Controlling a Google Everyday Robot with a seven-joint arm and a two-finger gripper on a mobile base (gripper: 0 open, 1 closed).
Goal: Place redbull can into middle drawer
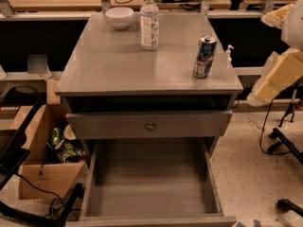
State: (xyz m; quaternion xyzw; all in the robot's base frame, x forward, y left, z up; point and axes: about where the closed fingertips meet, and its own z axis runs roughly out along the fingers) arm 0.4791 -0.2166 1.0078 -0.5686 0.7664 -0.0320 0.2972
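Observation:
The redbull can (pixel 204 56), blue and silver, stands upright near the right front corner of the grey cabinet top (pixel 113 63). The middle drawer (pixel 151 186) is pulled wide open at the bottom of the camera view, and its flat grey floor is bare. Above it is a drawer front with a small round knob (pixel 150 125). My gripper is in view. Its pale fingers show at the right edge, to the right of the can and apart from it.
A clear water bottle (pixel 149 21) and a white bowl (pixel 119 18) stand at the back of the cabinet top. A cardboard box (pixel 45 176) with clutter sits on the floor at left. Cables and chair legs (pixel 284 145) lie at right.

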